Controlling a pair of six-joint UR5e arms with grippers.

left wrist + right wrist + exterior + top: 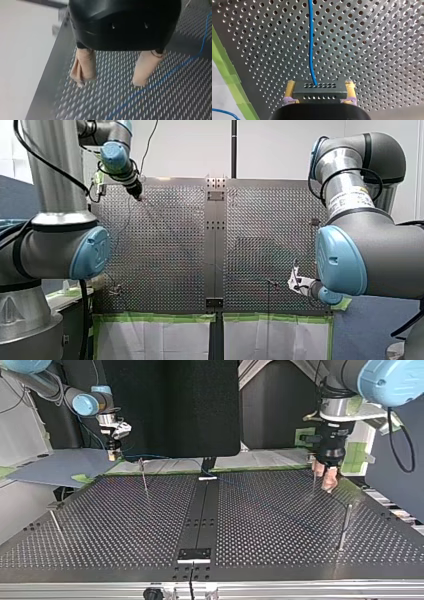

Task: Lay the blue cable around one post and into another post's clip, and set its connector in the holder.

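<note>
Your right fingers (pixel 290 90) clamp the connector (pixel 319 92); left fingers (pixel 84 65) spread, empty; blue cable (pixel 311 45) seems limp, light: pinch near connector

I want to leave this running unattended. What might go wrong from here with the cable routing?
The left gripper is open, and the cable runs past one fingertip, not clearly between the two, so closing may miss it. The right gripper is shut on the connector. If the cable snags on a post, pulling might twist the connector between the pads.
</note>
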